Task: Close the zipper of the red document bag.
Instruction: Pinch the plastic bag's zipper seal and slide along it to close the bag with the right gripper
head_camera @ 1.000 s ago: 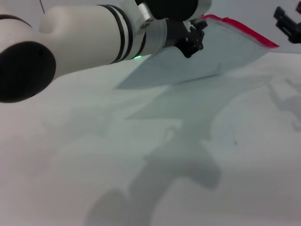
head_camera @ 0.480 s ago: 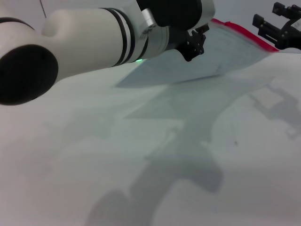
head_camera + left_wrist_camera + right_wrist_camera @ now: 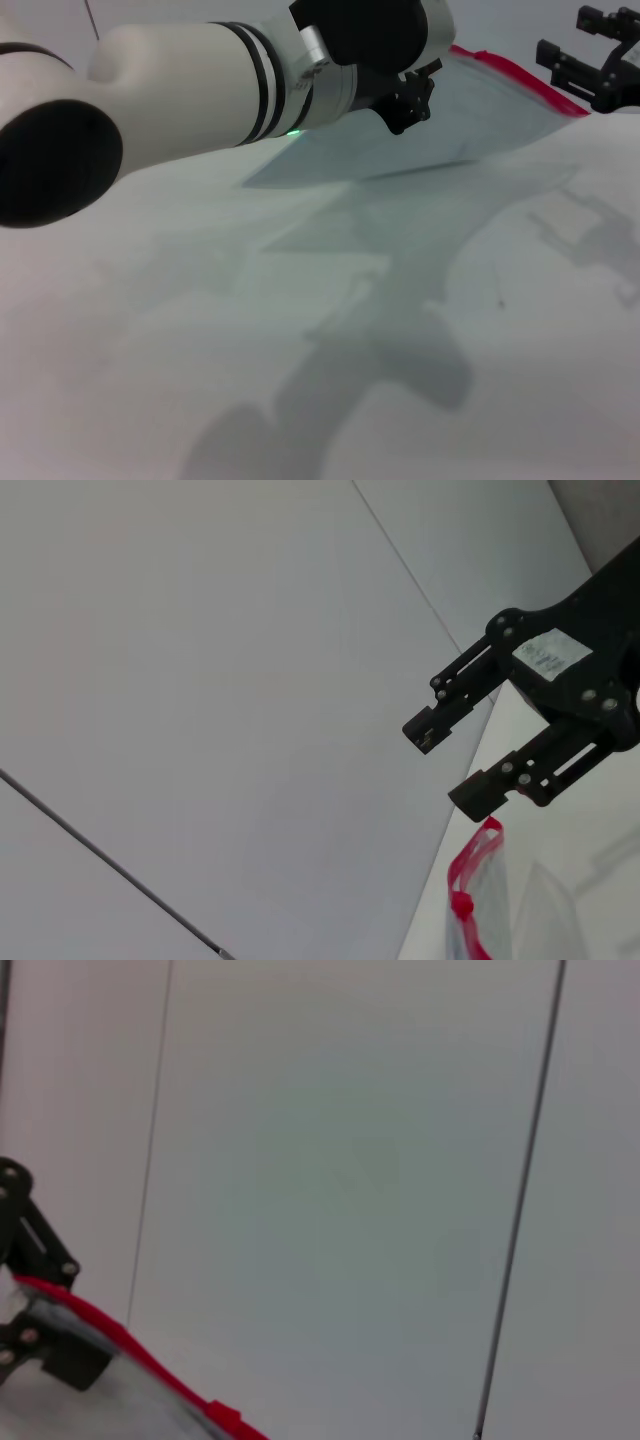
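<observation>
The red document bag [image 3: 420, 120] is a flat, see-through pale blue-grey pouch, and it's up off the white table [image 3: 300, 350] on one side, tilted so its far edge sits highest. The zipper [image 3: 515, 75] runs along that raised edge as a thin bright red strip; in the left wrist view you can see its end [image 3: 470, 880] with a small red lump partway down it. The left gripper [image 3: 405, 95] is at the bag's upper left corner, its dark fingers right against the plastic there, and it looks clamped onto the bag, holding that corner up. The right gripper [image 3: 580, 60] hangs at the other end of the red strip, just beside it but not touching, with its two fingers [image 3: 455, 695] spread apart around nothing
</observation>
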